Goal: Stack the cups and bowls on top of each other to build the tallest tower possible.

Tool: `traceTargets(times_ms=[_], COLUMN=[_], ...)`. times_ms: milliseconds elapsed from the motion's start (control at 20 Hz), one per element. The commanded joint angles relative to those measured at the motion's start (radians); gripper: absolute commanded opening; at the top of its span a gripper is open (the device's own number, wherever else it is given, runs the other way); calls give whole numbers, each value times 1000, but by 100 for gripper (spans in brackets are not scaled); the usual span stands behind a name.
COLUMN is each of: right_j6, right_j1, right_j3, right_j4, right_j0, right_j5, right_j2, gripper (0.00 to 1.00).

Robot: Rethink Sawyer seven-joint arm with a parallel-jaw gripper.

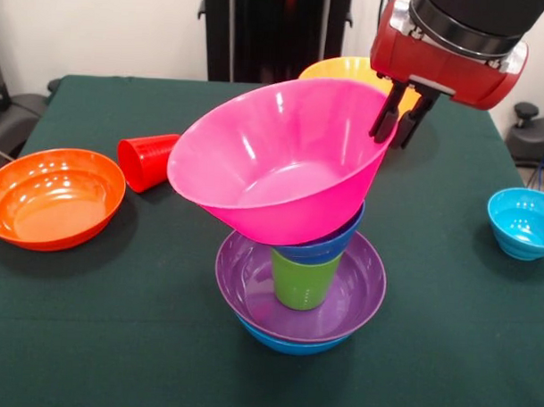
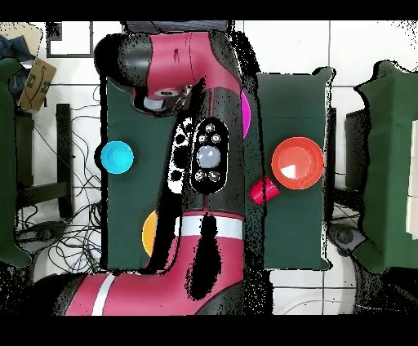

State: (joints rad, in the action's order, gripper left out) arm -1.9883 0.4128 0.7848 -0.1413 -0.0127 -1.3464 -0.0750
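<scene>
Dark green cloth covers the desk (image 1: 445,352), pale wall behind. Centre, near side: the tower (image 1: 298,222). Blue bowl (image 1: 289,341) at the base, purple bowl (image 1: 349,300) nested in it, green cup (image 1: 303,278) upright inside that, small dark blue bowl (image 1: 329,246) on the cup, pink bowl (image 1: 278,155) on top, tilted strongly toward the camera and left. Claw (image 1: 402,114) sits at the pink bowl's far right rim, its dark fingers (image 1: 385,114) straddling the edge; whether they actually pinch the rim, I cannot tell. Yellow bowl (image 1: 348,70) behind the pink one, far side. Orange bowl (image 1: 53,199) at left, red cup (image 1: 148,161) lying on its side just right of it. Cyan bowl (image 1: 524,221) at the right edge, well apart from the tower. Overhead, the arm (image 2: 208,155) hides the tower.
</scene>
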Motion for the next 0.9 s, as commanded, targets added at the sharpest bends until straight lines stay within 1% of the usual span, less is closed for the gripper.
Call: traceTargets(times_ms=[50, 500, 900], right_j6=[56, 60, 60], right_j1=[57, 48, 44], right_j3=[115, 96, 96], right_j4=[23, 34, 3], right_j0=[-30, -31, -15], right_j5=[-35, -58, -71], right_j2=[71, 69, 47], gripper=[0, 0, 0])
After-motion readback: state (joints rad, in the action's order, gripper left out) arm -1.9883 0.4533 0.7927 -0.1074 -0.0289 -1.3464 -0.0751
